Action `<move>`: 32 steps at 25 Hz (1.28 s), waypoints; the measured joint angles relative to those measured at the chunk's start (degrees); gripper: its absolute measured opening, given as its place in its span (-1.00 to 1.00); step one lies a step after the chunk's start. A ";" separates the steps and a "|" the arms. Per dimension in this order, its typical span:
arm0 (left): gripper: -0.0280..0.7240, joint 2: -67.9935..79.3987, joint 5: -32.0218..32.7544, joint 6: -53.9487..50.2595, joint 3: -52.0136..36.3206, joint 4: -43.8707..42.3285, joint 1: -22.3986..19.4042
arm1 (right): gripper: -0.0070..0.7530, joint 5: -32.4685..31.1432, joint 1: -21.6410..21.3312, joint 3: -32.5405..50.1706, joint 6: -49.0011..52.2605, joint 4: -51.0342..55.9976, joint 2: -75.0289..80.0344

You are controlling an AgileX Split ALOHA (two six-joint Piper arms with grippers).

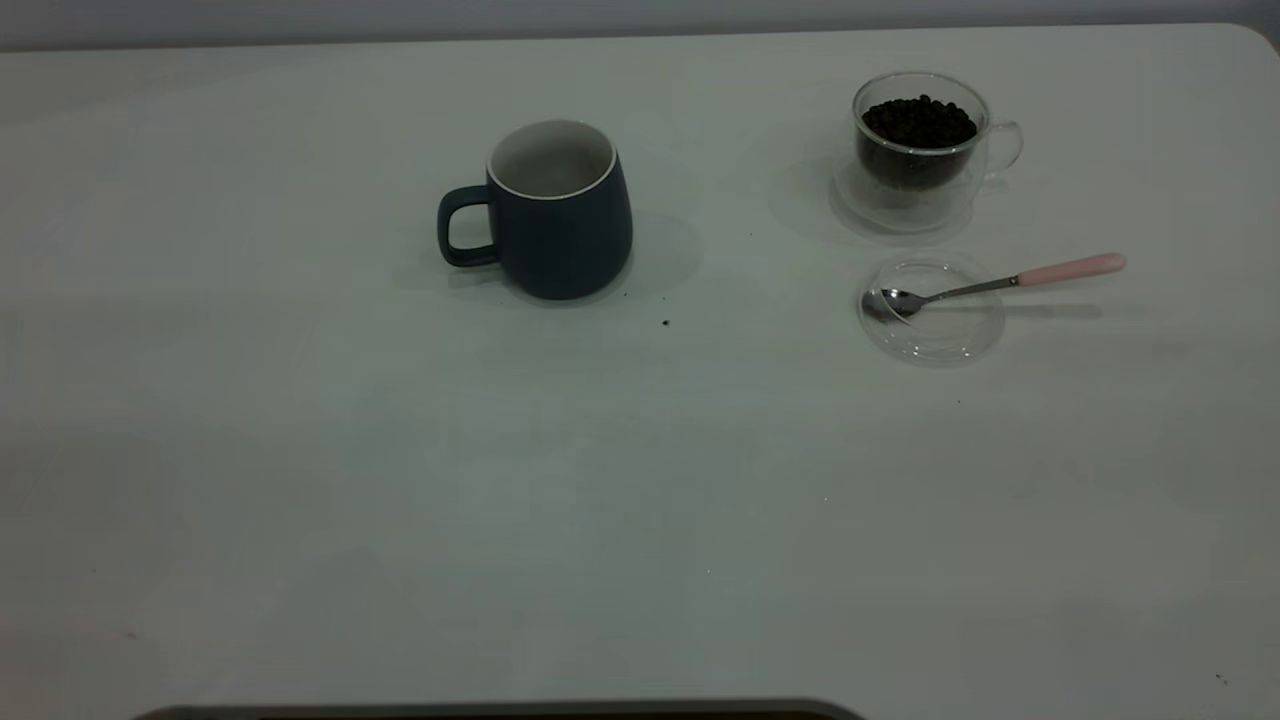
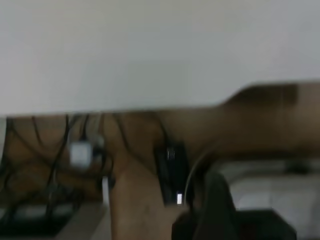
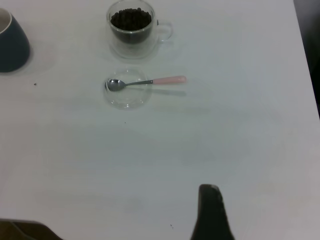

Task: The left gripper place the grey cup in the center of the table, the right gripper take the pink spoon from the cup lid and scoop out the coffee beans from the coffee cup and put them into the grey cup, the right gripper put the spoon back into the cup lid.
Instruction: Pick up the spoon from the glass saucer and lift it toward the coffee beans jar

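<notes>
While parked, the right tool (image 3: 210, 210) hangs far from the pink spoon (image 3: 145, 82).

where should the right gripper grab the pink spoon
By the pink handle, from above. The pink spoon rests its bowl in the clear cup lid, while its handle juts past the rim, raised off the table, away from the glass coffee cup.
</notes>
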State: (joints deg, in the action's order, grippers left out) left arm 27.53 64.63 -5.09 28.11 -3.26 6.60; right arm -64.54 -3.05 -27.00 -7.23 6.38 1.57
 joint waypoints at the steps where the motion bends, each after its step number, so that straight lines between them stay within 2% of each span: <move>1: 0.59 -2.33 -0.34 -0.12 -0.14 0.00 0.00 | 0.53 0.00 0.00 0.00 0.00 0.00 0.00; 14: 0.59 -27.80 0.12 -0.32 -0.20 -0.05 0.00 | 0.53 0.00 0.00 0.00 0.00 0.00 0.00; 32: 0.59 -28.57 0.73 -0.34 -0.20 -0.11 -1.13 | 0.53 0.00 0.00 0.00 0.00 0.00 0.00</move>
State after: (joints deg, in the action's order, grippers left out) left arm -1.04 65.36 -5.43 27.91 -3.37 5.48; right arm -64.54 -3.05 -27.00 -7.23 6.38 1.57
